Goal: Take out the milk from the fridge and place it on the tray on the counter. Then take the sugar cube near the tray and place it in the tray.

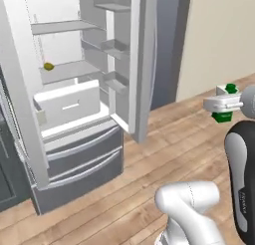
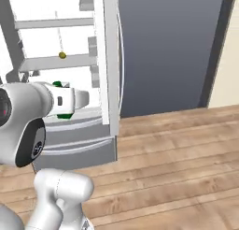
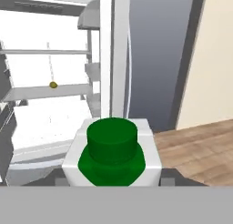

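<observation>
The milk [image 3: 112, 148], a small white carton with a green top, sits between my gripper's [image 3: 112, 181] fingers, and the gripper is shut on it. In the left base view the gripper [image 1: 224, 105] holds the milk [image 1: 222, 117] in the air over the wooden floor, well to the right of the open fridge [image 1: 64, 72]. In the right base view the milk [image 2: 59, 84] and gripper [image 2: 65, 101] hang in front of the fridge [image 2: 51, 63]. The tray, the counter and the sugar cube are out of view.
The fridge door [image 1: 144, 64] stands open, with door bins on its inner side. A white drawer [image 1: 69, 104] is pulled out. A small yellowish-olive lump [image 1: 48, 66] lies on a shelf. Wooden floor [image 1: 164, 154] stretches to the right, up to a beige wall [image 1: 219, 35].
</observation>
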You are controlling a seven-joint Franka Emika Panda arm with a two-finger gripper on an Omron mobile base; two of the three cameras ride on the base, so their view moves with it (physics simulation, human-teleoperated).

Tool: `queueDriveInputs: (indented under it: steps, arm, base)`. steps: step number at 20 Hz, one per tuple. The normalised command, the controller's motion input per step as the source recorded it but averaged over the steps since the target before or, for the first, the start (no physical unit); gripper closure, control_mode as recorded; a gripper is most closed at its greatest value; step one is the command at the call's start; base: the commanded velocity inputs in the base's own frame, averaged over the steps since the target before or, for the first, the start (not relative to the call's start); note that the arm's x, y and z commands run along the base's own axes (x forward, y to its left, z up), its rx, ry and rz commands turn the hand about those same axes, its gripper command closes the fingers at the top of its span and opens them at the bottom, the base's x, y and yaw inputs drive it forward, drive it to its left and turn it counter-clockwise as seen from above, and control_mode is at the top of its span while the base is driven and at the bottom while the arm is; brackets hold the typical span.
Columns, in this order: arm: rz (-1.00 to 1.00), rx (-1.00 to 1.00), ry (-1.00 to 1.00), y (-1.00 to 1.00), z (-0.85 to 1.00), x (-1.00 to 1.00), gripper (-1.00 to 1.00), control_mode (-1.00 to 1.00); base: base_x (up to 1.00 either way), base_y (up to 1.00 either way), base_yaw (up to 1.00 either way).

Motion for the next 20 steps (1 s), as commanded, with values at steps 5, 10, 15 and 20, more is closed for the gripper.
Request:
queueDriveInputs:
  steps: [5, 10, 15, 20]
  arm:
    - [0.00, 0.00, 0.00, 0.00, 0.00, 0.00, 1.00, 1.00]
    - [0.00, 0.00, 0.00, 0.00, 0.00, 0.00, 1.00, 1.00]
    - [0.00, 0.00, 0.00, 0.00, 0.00, 0.00, 1.00, 1.00]
    - [0.00, 0.00, 0.00, 0.00, 0.00, 0.00, 1.00, 1.00]
  base:
    - [0.00, 0.00, -1.00]
    - [0.00, 0.00, -1.00]
    - [0.00, 0.00, -1.00]
    - [0.00, 0.00, -1.00]
